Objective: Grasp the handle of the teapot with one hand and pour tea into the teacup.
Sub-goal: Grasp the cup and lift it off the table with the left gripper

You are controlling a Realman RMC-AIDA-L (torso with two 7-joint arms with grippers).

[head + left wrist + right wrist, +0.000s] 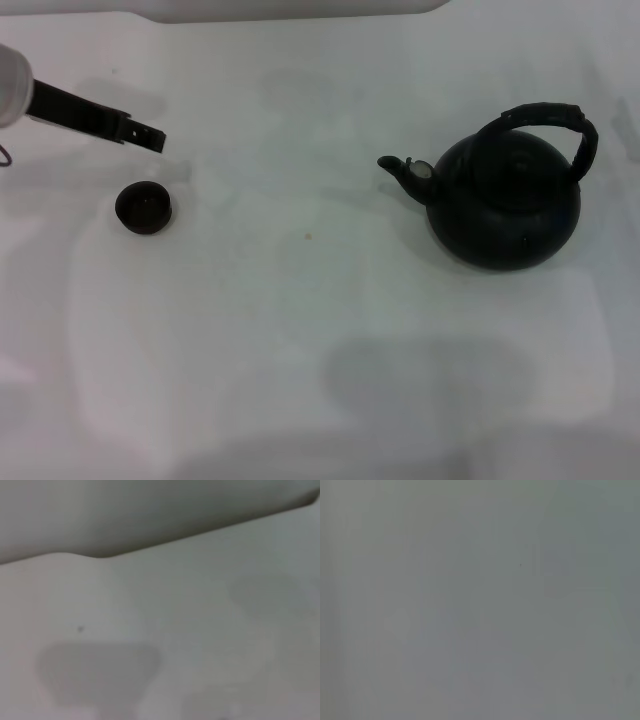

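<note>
In the head view the large matte black teapot (505,200) stands upright on the white table at the right, its short spout (398,168) pointing left. Its thick ribbed black handle (548,114) arches over the lid. The tiny dark teacup (143,207) sits at the left, far from the teapot. My left gripper (150,135) reaches in from the upper left, its tip just behind and above the teacup, holding nothing that I can see. My right gripper is out of view. Neither wrist view shows the teapot or the teacup.
The white table (300,320) spreads between the cup and the teapot. Its far edge (300,15) runs along the back. The left wrist view shows only table surface and an edge (150,547). The right wrist view shows a plain grey surface.
</note>
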